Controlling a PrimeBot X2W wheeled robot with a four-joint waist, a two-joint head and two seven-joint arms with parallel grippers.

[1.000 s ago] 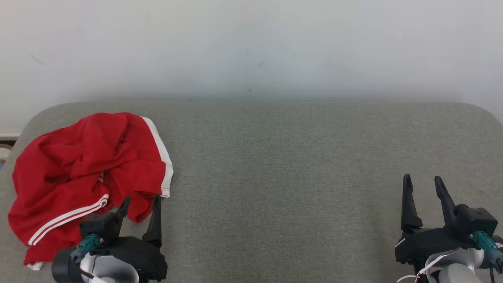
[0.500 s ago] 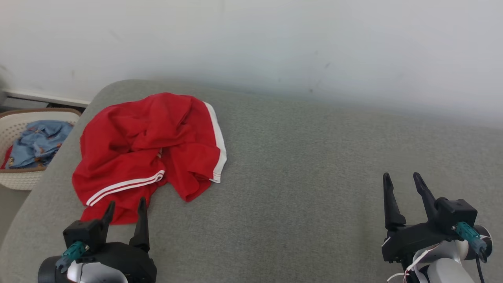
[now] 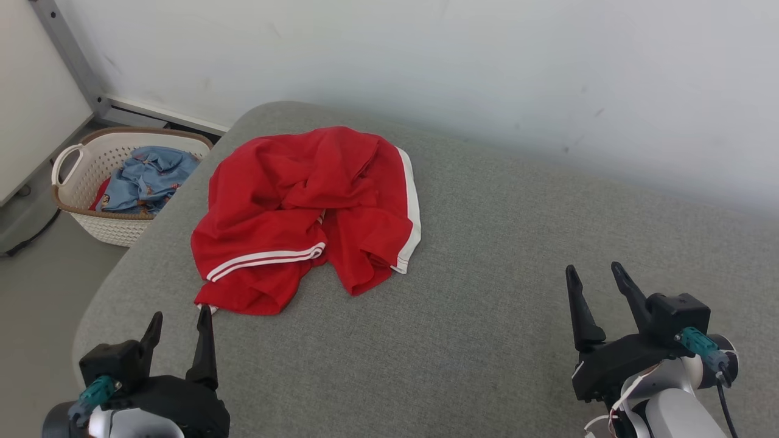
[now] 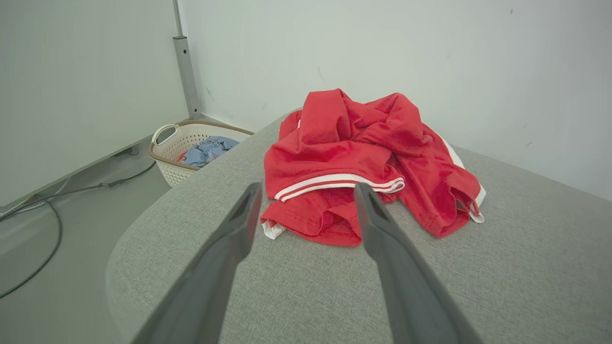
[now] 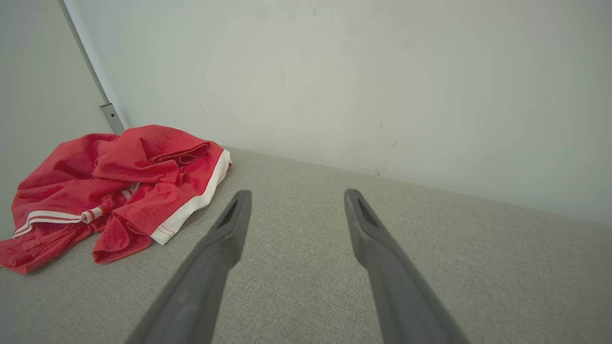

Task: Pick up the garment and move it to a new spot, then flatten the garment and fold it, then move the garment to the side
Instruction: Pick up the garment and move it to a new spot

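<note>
I see a grey padded surface (image 3: pixel 517 274) with rounded corners, covered in woven cloth, and its far edge meets the white wall (image 3: pixel 426 61). On its far left part a red garment (image 3: pixel 292 207) with white stripes lies crumpled in a heap. Beyond the left edge, a white basket (image 3: pixel 109 230) stands on the floor (image 3: pixel 36 292).

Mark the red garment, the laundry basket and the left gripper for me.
red garment (image 3: pixel 274 201), head view, crumpled red middle.
laundry basket (image 3: pixel 111 230), head view, white front wall.
left gripper (image 3: pixel 182 312), head view, midway between open fingertips.
</note>
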